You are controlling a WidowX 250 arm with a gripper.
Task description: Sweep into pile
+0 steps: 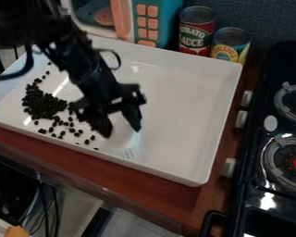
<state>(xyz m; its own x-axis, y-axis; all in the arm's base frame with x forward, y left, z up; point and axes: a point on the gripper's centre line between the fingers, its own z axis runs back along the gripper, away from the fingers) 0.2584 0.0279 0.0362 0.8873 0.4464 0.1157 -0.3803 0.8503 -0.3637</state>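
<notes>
Beans: clustered in the tray's left, some scattered
Claw: fingers wide apart
Pale fork: just below claw

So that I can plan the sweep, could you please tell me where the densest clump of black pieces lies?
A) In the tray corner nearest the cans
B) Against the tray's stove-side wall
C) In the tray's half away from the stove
C: the dense clump lies in the white tray well away from the stove.

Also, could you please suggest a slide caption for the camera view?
Robot tool over a white tray, beside small black pieces, partly heaped and partly scattered.
</notes>
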